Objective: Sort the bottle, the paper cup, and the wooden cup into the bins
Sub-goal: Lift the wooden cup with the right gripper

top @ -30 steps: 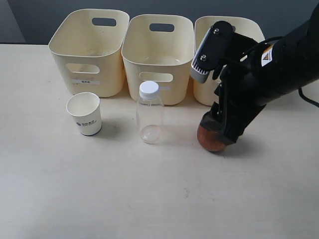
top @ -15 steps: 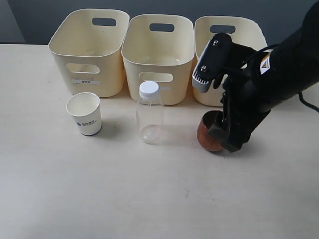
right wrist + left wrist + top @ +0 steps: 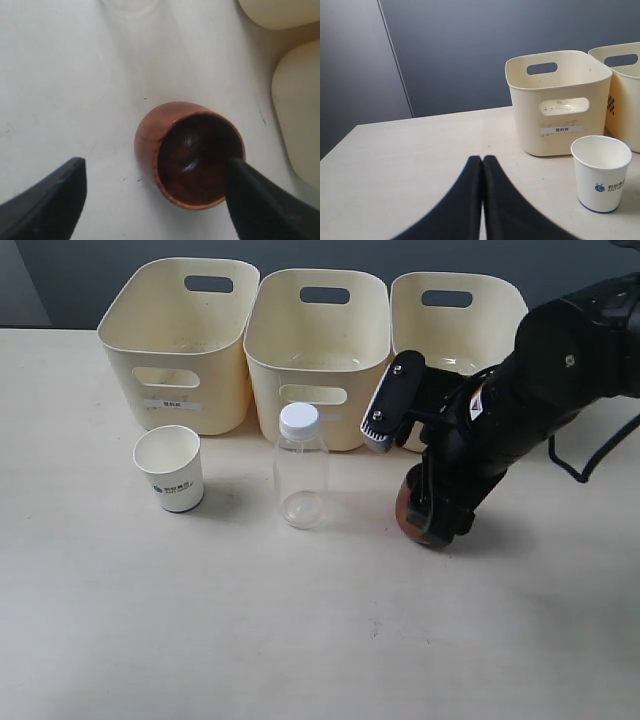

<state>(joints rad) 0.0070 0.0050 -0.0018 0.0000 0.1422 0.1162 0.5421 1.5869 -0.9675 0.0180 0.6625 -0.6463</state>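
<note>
Wooden cup [image 3: 186, 155] stood upright on table [image 3: 200, 620] before right bin [image 3: 480, 330] | right gripper [image 3: 155, 197] spread open, one finger inside rim | bottle [image 3: 300, 468] near, apart | left gripper [image 3: 482, 172] closed, empty

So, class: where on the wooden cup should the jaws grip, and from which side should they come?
Grip the wooden cup at its rim, coming from above. It stands upright with its mouth open, and its barrel sides bulge, so a rim pinch probably holds better. The right gripper is already open above it, one finger over the mouth and one outside the wall.
</note>
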